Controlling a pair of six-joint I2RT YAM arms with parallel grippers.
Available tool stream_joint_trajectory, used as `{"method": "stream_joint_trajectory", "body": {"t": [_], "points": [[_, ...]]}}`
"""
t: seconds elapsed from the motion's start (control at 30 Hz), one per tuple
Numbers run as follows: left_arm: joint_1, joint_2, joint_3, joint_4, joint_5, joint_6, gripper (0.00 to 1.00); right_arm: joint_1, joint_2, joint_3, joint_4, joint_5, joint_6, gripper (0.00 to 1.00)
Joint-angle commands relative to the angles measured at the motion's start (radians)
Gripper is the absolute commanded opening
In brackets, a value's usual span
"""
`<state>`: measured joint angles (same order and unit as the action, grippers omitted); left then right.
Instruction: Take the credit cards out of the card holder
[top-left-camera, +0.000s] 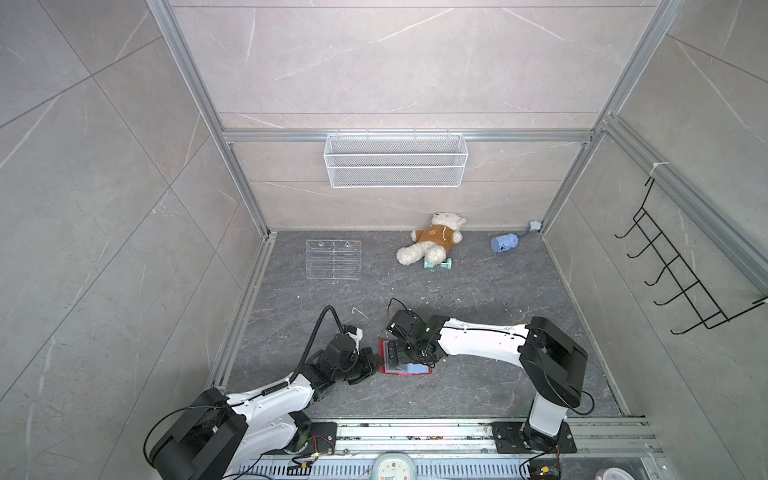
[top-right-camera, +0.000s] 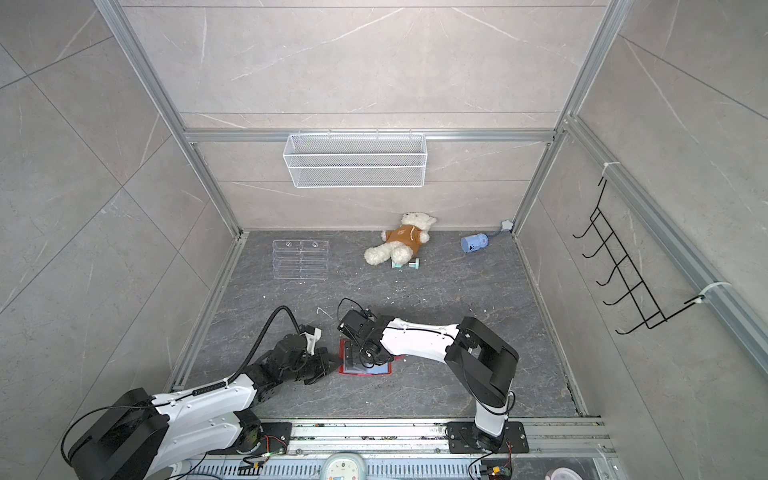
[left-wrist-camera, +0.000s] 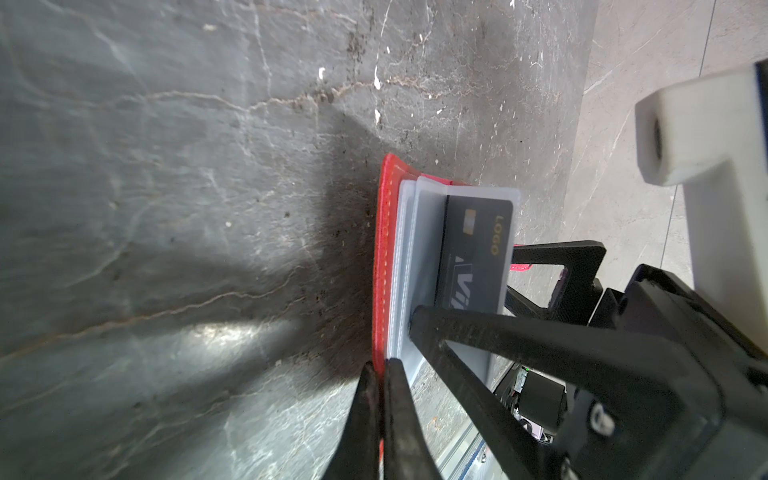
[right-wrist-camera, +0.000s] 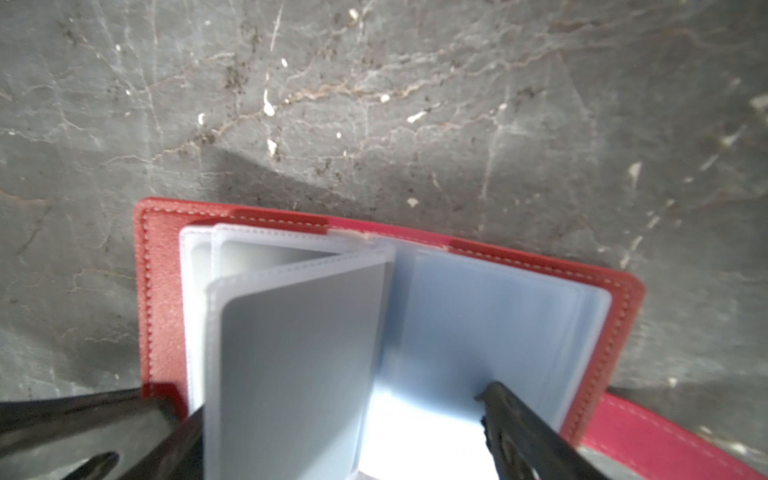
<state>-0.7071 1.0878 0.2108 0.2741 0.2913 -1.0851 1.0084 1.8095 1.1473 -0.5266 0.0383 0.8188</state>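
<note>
Card holder lying open, pinned at one edge, one sleeve standing between wide jaws.

In both top views the red card holder (top-left-camera: 415, 372) lies open on the dark tabletop (top-left-camera: 498, 386), toward 6 o'clock of its middle. The left pincer (left-wrist-camera: 380, 370), at the holder's 9 o'clock side, is closed tight on the edge of the red cover. The right pincer (right-wrist-camera: 340, 407) reaches in from 3 o'clock with its jaws spread wide, gripping nothing. A clear sleeve (right-wrist-camera: 299, 353) stands upright between them, and one finger (left-wrist-camera: 478, 332) touches it. Inside that sleeve sits a dark credit card (left-wrist-camera: 473, 257) with gold "LOGO" and white "Vi" lettering.
</note>
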Motion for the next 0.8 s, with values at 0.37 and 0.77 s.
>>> {"method": "stream_joint_trajectory", "body": {"t": [0.37, 0.77], "points": [[-0.002, -0.035, -0.01, 0.001, -0.009, 0.004, 0.0, -0.029, -0.085, -0.058, -0.035, 0.035, 0.013, 0.9], [-0.002, -0.028, -0.004, -0.033, -0.029, 0.013, 0.0, -0.072, -0.168, -0.139, -0.042, 0.047, 0.015, 0.92]]}}
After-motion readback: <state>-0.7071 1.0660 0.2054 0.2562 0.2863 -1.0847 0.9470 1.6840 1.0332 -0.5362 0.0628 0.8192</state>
